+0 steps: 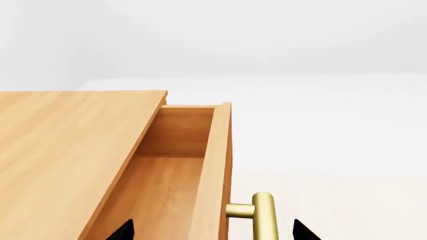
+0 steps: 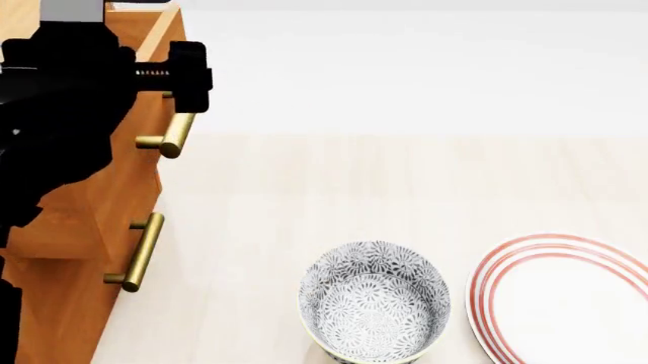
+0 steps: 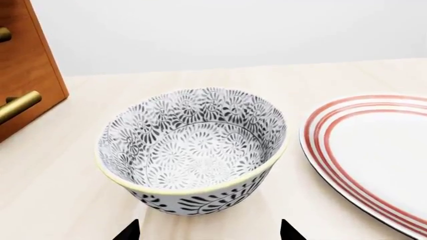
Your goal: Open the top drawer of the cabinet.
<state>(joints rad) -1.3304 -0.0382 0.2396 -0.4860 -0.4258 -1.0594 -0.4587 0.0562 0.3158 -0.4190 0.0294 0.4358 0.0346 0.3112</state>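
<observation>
The tall orange-brown wood-grain cabinet (image 2: 76,227) is the landmark here, standing at the edge of the pale wooden bench (image 2: 303,197). Its top drawer (image 1: 200,165), a shallow box of the same wood with a lighter interior, is pulled part way out from under the cabinet's top panel, so that its floor and back wall show in the left wrist view. The drawer's brass bar handle (image 1: 263,215) stands off the drawer front on a short post.

The left pincer (image 1: 212,232) sits at this drawer front: its two dark fingertips (image 1: 303,231) are spread wide, one on the outer side of the handle and the other over the drawer's interior, with the handle and front panel between them. The tips barely enter the wrist view, so I cannot tell whether they touch the handle. In the head view the black left arm (image 2: 71,106) covers the cabinet's upper part.

One lower drawer with a brass bar handle is below the arm.

A grey-and-white floral patterned ceramic bowl (image 3: 193,150) stands upright on the bench, well apart from the cabinet. A white plate with red rim rings (image 3: 373,150) lies just beyond the bowl, farther from the cabinet.

The right pincer (image 3: 208,231) is close by the bowl, its tips spread wide and holding nothing.
</observation>
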